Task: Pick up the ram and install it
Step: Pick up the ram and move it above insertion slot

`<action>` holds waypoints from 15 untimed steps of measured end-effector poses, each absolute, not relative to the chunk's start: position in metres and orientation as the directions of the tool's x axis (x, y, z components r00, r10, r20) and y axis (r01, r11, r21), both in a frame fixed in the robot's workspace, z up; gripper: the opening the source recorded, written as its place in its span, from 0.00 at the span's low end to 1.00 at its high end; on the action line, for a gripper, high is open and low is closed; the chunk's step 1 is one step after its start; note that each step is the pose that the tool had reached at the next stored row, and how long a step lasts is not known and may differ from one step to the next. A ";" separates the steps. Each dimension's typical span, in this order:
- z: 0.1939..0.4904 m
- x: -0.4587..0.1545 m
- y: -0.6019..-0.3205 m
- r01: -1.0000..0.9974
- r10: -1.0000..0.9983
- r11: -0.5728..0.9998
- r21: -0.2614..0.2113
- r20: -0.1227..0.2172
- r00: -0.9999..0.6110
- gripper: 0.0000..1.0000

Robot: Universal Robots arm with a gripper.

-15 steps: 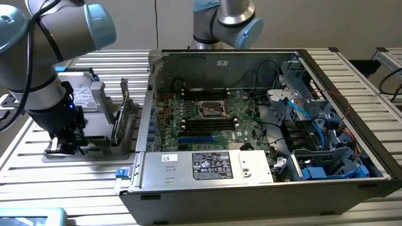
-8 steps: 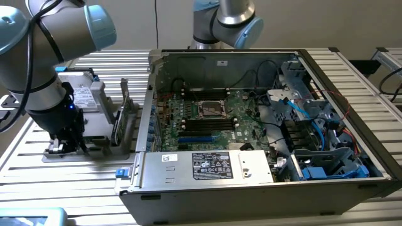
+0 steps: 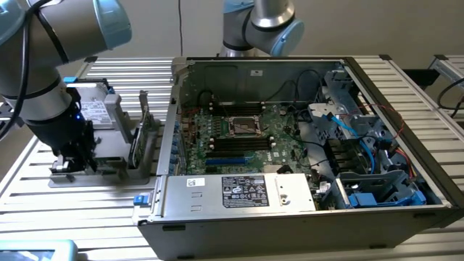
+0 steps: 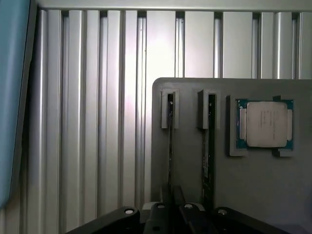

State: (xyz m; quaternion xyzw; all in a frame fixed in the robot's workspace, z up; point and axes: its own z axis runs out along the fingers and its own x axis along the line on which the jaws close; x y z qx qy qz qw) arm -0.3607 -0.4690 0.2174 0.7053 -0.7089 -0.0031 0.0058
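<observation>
A: Claw state, quick?

B: The gripper (image 3: pixel 70 163) is down over the gray holder (image 3: pixel 108 175) on the exterior view's left. In the wrist view the gripper (image 4: pixel 171 202) is pinched closed on the ram (image 4: pixel 169 146), which stands edge-on in its holder (image 4: pixel 253 195) slot.

A: Anything crowding it?

B: A second thin board (image 4: pixel 209 146) stands in the next slot, just beside it, with a CPU (image 4: pixel 265 124) in a recess beyond. A hard drive (image 3: pixel 98 111) is behind the gripper, and a tall green card (image 3: pixel 145 128) stands between the gripper and the open computer case (image 3: pixel 290 228). The motherboard (image 3: pixel 243 155) lies inside. Everything sits on a slatted table (image 3: pixel 73 209).

A: Text?

B: The power supply label (image 3: pixel 245 191) print is too small to read, and the CPU markings are unreadable too.
</observation>
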 end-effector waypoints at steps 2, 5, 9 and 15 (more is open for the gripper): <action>0.226 -0.361 -0.469 -1.000 -1.000 0.005 0.013 0.004 -0.005 0.13; 0.240 -0.361 -0.469 -1.000 -1.000 0.005 0.013 0.004 -0.005 0.13; 0.258 -0.361 -0.470 -1.000 -1.000 0.005 0.013 0.004 -0.005 0.13; 0.285 -0.357 -0.471 -1.000 -1.000 0.005 0.013 0.004 -0.005 0.13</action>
